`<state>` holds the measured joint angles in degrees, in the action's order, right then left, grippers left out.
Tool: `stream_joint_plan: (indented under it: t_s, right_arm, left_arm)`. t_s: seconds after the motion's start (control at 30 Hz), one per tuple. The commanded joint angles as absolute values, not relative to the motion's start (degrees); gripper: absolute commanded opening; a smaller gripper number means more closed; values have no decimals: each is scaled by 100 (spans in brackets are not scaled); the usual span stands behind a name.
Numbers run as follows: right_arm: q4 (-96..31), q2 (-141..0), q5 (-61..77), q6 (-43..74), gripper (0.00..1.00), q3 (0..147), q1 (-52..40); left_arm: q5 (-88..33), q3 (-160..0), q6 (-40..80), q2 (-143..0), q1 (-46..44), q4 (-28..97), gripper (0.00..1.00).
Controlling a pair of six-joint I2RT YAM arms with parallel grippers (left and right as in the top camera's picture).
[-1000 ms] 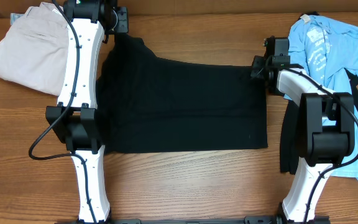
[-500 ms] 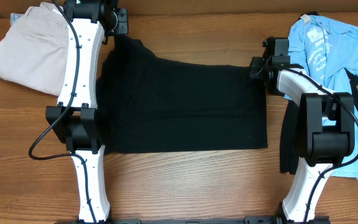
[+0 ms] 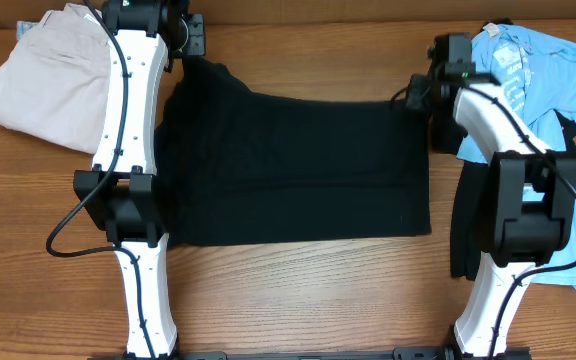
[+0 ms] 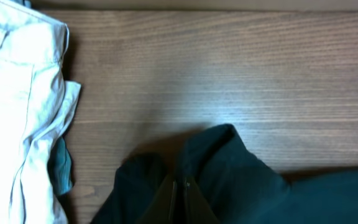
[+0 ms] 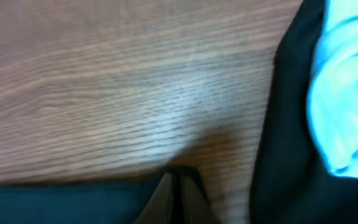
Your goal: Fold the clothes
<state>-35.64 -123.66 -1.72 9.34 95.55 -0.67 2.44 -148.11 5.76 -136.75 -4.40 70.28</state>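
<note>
Print on the light blue tee (image 3: 533, 62) is pale, not legible. Delta vs 0.5 s ago: right jaws moved toward the far edge, taking the shirt's far corner along; left jaws unchanged. Black T-shirt (image 3: 298, 170) lies on the surface (image 3: 298, 290) with its far corners held up, its long axis running from 1 pair of jaws to the other, sleeve end at the left jaws, straight edge at the right. Both pairs pinched closed on its far corners. Beige trousers (image 3: 38, 75) are left of the left jaws, the blue tee just right of the right.

T-shirt (image 3: 298, 170) on table (image 3: 298, 290) centre with far corners held up, trousers (image 3: 38, 70) far left, printed tee (image 3: 538, 70) far right
</note>
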Motion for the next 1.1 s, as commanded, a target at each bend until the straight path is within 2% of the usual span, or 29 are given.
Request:
stream_joint_plan:
  t_s: [0.0,0.27,0.67,0.87,1.07]
  right_arm:
    - [-4239,-12372,-130,956,4,10383,-25]
    - [-5811,-12151,517,963,4,10886,-25]
    - [-7231,-11389,652,937,4,10816,-30]
    - [-7430,-11314,657,941,4,10304,-32]
    - [-7091,-11314,661,961,4,9480,-30]
  left_arm:
    - [320,-14905,508,-13426,-451,7150,4]
    - [357,-14905,508,-13117,-449,7760,4]
    - [360,-14905,222,-13091,-261,9439,4]
    - [305,-14842,-82,-13091,-255,9682,4]
    - [340,-13959,-176,-13028,-255,9684,4]
